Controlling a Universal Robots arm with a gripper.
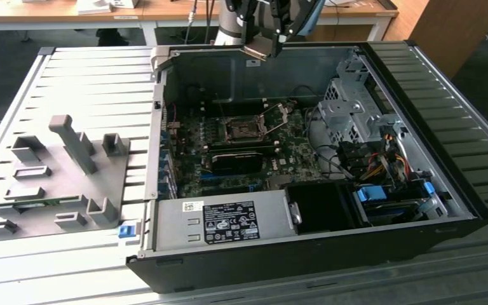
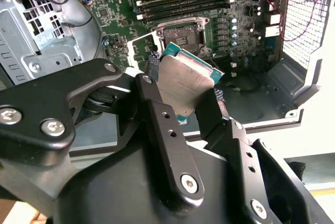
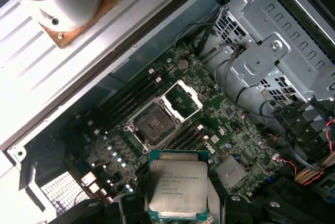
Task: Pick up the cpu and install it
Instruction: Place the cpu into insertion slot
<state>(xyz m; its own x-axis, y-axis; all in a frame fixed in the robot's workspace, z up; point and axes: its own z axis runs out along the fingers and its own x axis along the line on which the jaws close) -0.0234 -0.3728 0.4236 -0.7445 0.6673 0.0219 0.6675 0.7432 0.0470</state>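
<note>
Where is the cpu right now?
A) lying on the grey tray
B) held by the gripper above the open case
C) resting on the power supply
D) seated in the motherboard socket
B: in the second wrist view the cpu sits clamped in the gripper, and the first wrist view shows the socket on the board bare.

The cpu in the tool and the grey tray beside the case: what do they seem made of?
The cpu: dull silvery metal lid, soft sheen, on a green board edge. The grey tray: matte, uniform grey, probably plastic.
</note>
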